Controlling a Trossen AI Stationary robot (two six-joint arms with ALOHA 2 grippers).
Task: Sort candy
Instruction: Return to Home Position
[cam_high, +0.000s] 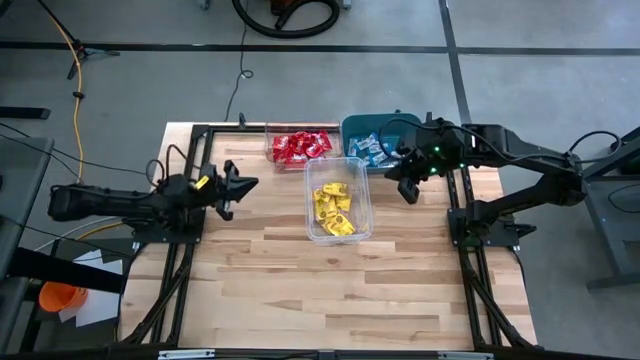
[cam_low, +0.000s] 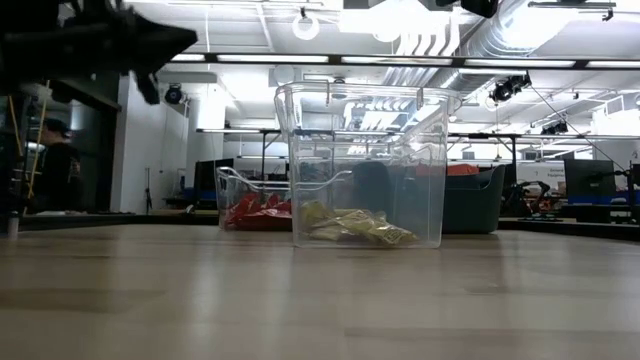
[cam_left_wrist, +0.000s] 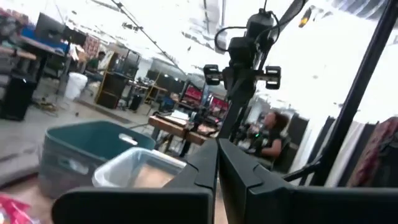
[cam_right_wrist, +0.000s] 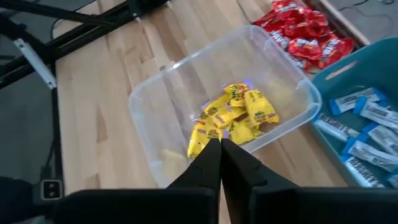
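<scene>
The near half of the table (cam_high: 300, 290) is bare wood; I see no loose packet on it, so as I judge it the sorting is done and what remains is for the arms to draw back.

Midway across stands a clear tub (cam_high: 308, 205) holding the yellow candy (cam_high: 335, 203) in a heap on its floor. The tub's long axis runs near to far. It lies between the two pincers, and this is the relation the retreat turns on. The right gripper (cam_high: 409, 194) hangs just beside the tub's right wall, at its far end, with the yellow heap to its left and slightly nearer. Its fingers (cam_right_wrist: 200, 167) are pressed together with nothing between them. The left gripper (cam_high: 250, 184) is a little farther off on the other side, pointing right toward the tub, its fingers (cam_left_wrist: 202, 165) likewise closed on nothing. Both ride above the rims (the level view catches only dark shapes at its top edge), so each should be able to pull outward without touching plastic.

At the far edge, a second clear tub (cam_high: 271, 150) on the left holds the red candy (cam_high: 301, 146), and the teal bin (cam_high: 350, 126) on the right holds the light blue candy (cam_high: 371, 150), directly beyond the right gripper.
</scene>
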